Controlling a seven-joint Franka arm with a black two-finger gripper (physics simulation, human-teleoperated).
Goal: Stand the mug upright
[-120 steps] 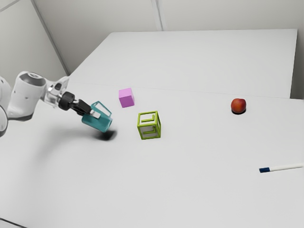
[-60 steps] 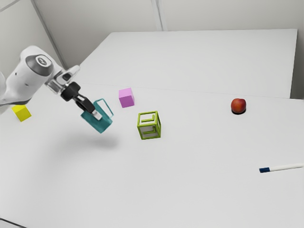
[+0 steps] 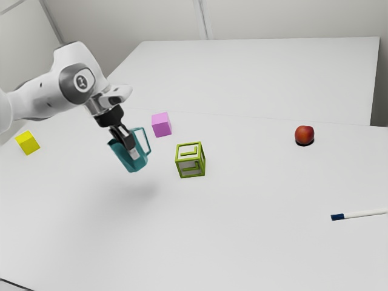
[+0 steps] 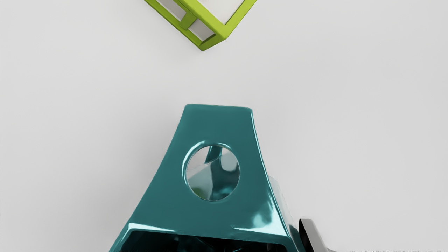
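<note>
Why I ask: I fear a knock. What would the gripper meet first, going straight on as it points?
Probably the tabletop: the gripper points steeply down, and the mug it holds would touch first, short of the green cube, though depth is unclear.

A white tabletop (image 3: 260,182) spreads broadly beneath pale grey walls. A faint seam (image 3: 242,116) crosses it, and the farther section (image 3: 260,73) stops short at the exterior view's right. A narrow upright strip (image 3: 202,18) marks the back wall (image 3: 291,18) (plain stuff, really). The light is soft and even.
</note>
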